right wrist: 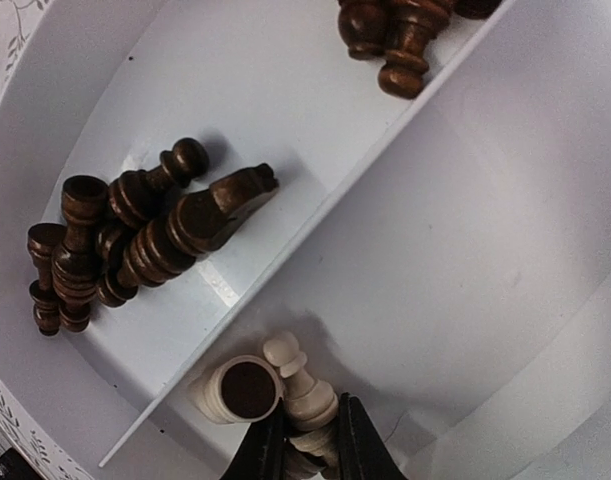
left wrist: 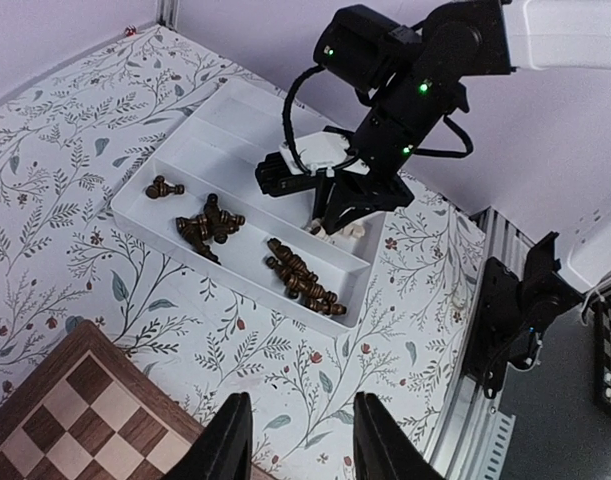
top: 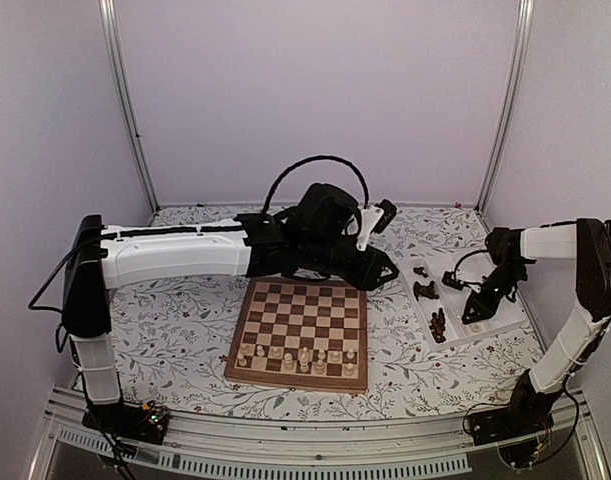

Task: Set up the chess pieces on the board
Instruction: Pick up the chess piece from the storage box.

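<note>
On the leaf-patterned desk (top: pixel 185 320), the right pincer (right wrist: pixel 307 458) dips steeply into the white tray (left wrist: pixel 145 215), clenched on a pale chess piece (right wrist: pixel 307 440) beside the dark pieces (right wrist: pixel 135 240), while the left pincer (left wrist: pixel 300 440) hangs released, arm outstretched past the board (top: pixel 303 330).

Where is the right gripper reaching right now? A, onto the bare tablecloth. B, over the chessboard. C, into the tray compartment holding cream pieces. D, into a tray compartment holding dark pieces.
C: the right gripper sits low in the white tray with cream pieces at its tips, while the dark pieces lie in the neighbouring compartment.
</note>
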Robot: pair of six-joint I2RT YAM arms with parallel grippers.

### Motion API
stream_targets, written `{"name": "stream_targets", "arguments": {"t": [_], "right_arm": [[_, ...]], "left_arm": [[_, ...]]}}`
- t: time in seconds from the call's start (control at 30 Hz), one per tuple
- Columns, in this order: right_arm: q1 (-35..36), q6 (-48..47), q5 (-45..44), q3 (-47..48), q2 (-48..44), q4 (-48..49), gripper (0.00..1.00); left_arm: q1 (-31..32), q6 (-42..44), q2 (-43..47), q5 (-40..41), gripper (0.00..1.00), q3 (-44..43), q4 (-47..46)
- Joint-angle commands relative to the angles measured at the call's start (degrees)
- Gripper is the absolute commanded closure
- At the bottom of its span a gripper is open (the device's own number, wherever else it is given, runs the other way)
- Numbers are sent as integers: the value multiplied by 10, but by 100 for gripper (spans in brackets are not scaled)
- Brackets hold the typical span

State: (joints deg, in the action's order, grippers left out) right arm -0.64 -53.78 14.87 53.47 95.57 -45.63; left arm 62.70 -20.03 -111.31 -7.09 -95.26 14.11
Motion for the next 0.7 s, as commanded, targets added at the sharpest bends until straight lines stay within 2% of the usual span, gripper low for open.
{"name": "stream_targets", "arguments": {"t": [0.0, 0.23, 0.5, 0.67], "right_arm": [[2, 9, -5, -1, -40, -12, 92], [-22, 33, 57, 34, -103, -42, 95], [-39, 77, 109, 41, -128, -43, 96], [-65, 71, 181, 45, -128, -70, 96]], "left_arm": [[-7, -18, -1, -20, 64, 22, -49], [3, -31, -3, -24, 64, 36, -98], [21, -42, -24, -19, 64, 32, -131], [24, -60, -62, -21, 63, 28, -204]]}}
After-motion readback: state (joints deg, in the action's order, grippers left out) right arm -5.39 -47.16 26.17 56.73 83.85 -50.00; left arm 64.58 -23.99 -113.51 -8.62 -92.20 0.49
